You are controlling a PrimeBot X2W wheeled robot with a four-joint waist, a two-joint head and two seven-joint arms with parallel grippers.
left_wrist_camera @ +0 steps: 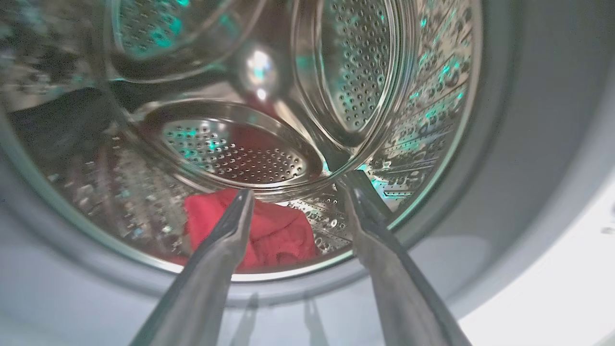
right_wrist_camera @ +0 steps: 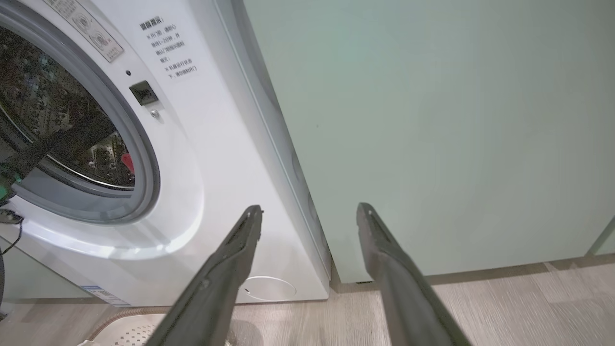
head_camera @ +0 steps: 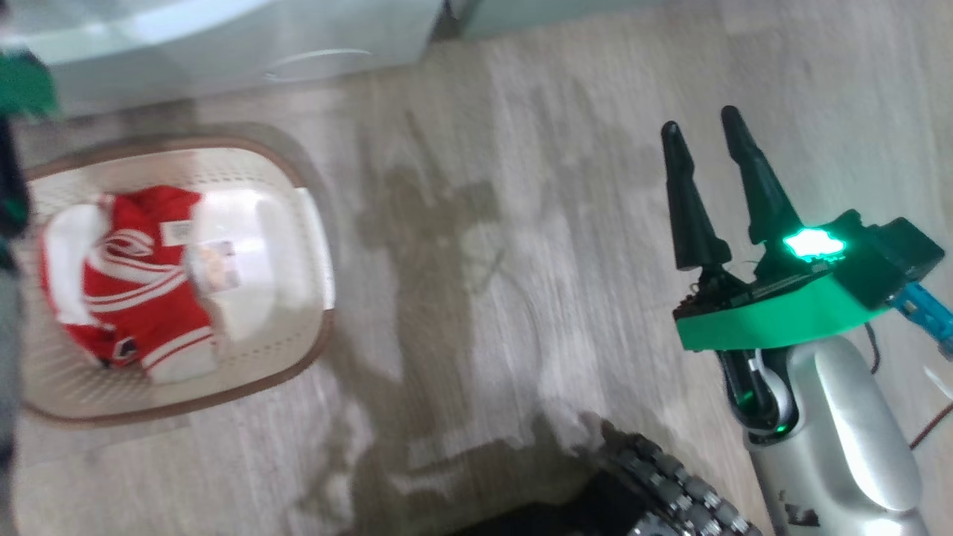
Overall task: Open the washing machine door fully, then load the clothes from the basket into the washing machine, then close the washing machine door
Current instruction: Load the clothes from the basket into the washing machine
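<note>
The cream basket (head_camera: 313, 223) stands on the floor at the left, holding red clothes (head_camera: 126, 283) with white stripes. In the left wrist view my left gripper (left_wrist_camera: 300, 192) is open and empty at the mouth of the washing machine's steel drum (left_wrist_camera: 355, 72). One red garment (left_wrist_camera: 274, 235) lies on the drum floor just beyond its fingertips. My right gripper (head_camera: 700, 123) hangs open and empty over bare floor, to the right of the basket. The right wrist view shows the washing machine (right_wrist_camera: 202, 158) with its grey gasket (right_wrist_camera: 139, 144) and my left arm (right_wrist_camera: 53, 144) reaching in. The door is out of view.
A pale green cabinet (right_wrist_camera: 432, 120) stands right of the washer. The round service flap (right_wrist_camera: 269, 288) sits low on the washer front. Wood-look floor (head_camera: 521, 260) spreads between the basket and my right arm. A dark tracked part (head_camera: 670, 484) of my base shows at the bottom.
</note>
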